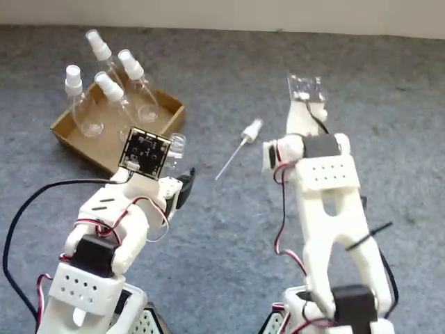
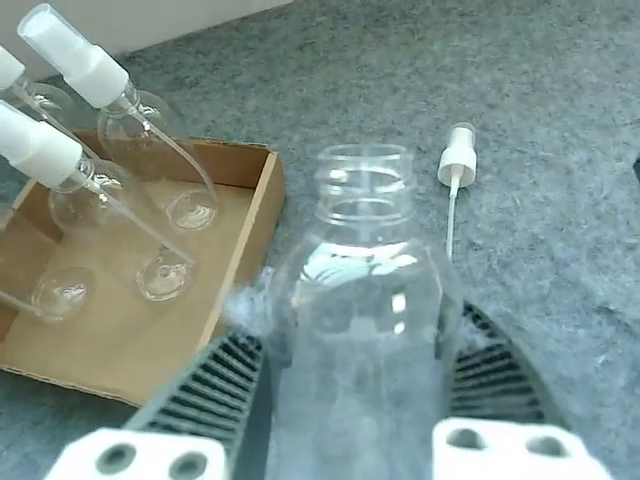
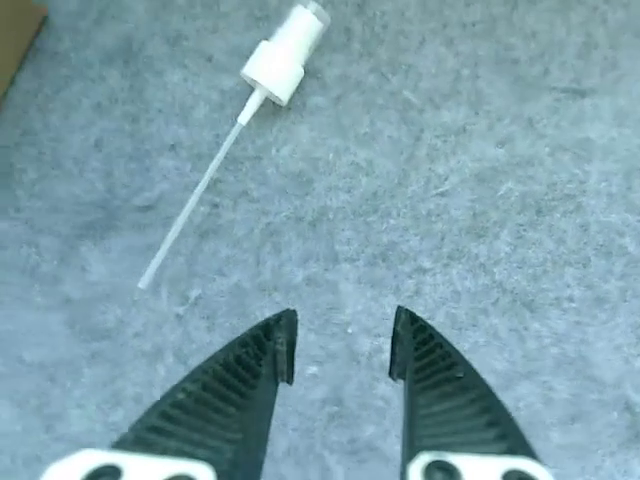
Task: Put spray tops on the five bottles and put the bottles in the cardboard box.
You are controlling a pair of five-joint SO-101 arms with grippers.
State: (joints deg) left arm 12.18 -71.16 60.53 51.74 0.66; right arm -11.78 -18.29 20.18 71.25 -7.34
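Note:
My left gripper is shut on a clear bottle with no top, held upright beside the cardboard box. In the high view this bottle sits just past the left gripper, at the near right corner of the box. Several clear bottles with white spray tops stand in the box. One loose spray top with its long tube lies on the carpet between the arms. My right gripper hangs open over bare carpet, a short way from that spray top.
Grey carpet covers the whole work area. A pale wall edge runs along the far side. The right arm's gripper stands to the right of the loose spray top.

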